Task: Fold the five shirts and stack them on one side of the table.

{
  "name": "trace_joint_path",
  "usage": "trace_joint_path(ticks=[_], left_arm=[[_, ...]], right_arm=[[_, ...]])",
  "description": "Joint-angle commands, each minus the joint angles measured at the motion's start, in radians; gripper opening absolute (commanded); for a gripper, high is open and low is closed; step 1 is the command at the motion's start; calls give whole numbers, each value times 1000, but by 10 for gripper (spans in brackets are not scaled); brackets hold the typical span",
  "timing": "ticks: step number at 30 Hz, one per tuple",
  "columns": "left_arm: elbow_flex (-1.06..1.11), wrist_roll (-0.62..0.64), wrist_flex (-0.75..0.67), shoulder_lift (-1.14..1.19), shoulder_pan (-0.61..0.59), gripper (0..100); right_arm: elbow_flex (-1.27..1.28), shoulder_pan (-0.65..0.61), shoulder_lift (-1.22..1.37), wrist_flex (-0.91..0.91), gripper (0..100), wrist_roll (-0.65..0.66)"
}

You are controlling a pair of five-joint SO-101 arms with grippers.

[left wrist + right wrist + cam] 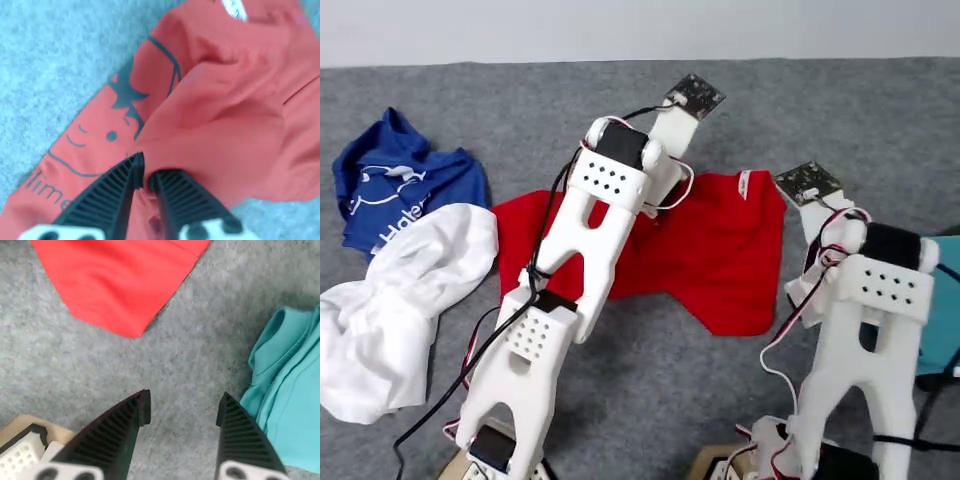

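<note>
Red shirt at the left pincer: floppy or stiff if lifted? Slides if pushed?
Likely floppy: the red shirt lies in soft folds and bunches at the left pincer, so it should drape from a pinch. Probably light, being thin cloth. Pushed, it would likely wrinkle rather than slide; the grey table covering looks fuzzy.

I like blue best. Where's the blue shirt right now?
In the high view, the blue shirt lies at the table's far left, touching the white shirt and left of the red shirt.
</note>
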Motion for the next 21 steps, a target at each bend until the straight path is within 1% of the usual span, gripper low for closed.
trace_joint_path(ticks=[1, 4, 7, 11, 14, 17, 21], left_arm=[[-70, 26, 26, -28, 9, 52], [-117, 61, 26, -28, 3, 96], [-162, 69, 26, -28, 3, 125], [-239, 69, 29, -35, 8, 129], [-243, 69, 29, -104, 12, 129], [-180, 69, 29, -207, 12, 128], [24, 69, 28, -361, 12, 127]], right_arm=[[-3, -10, -24, -27, 230, -6], [-3, -8, -24, -28, 230, -5], [-3, -8, -22, -41, 230, -5], [25, -7, -22, -88, 230, -5], [52, -7, -22, -111, 230, -5], [68, -7, -22, -113, 230, -5], [68, -7, -22, -113, 230, -5]])
